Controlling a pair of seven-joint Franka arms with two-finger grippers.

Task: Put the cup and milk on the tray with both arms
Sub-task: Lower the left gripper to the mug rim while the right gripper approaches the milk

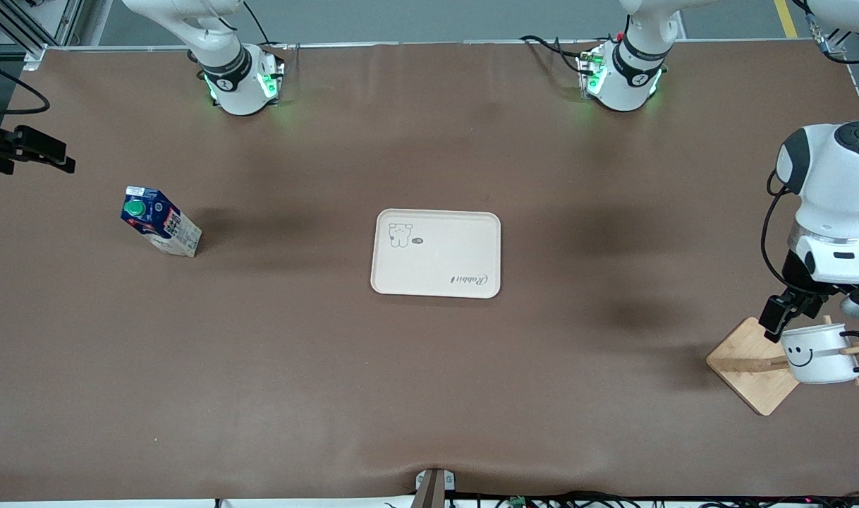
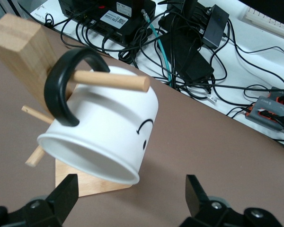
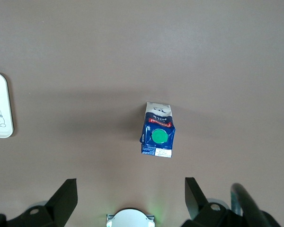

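**Nothing on the tray yet: both arms are only lining up**

The tray (image 1: 436, 252) lies bare in the middle of the surface (image 1: 429, 395), so neither placement is done.

The milk (image 1: 161, 229) stands upright on the surface, well apart from the tray toward the right arm's end. The right gripper (image 3: 130, 201) hangs high over the milk with its fingers spread and nothing between them; in the front view it shows only at the picture's edge (image 1: 20, 149).

The cup (image 1: 820, 354) hangs by its handle on a peg of the wooden stand (image 1: 752, 367), well apart from the tray toward the left arm's end. The left gripper (image 2: 132, 201) is just beside the cup's open mouth, fingers spread, not touching it.

By my reading, everything is left: grasp each item, carry it over, and set both on the tray.
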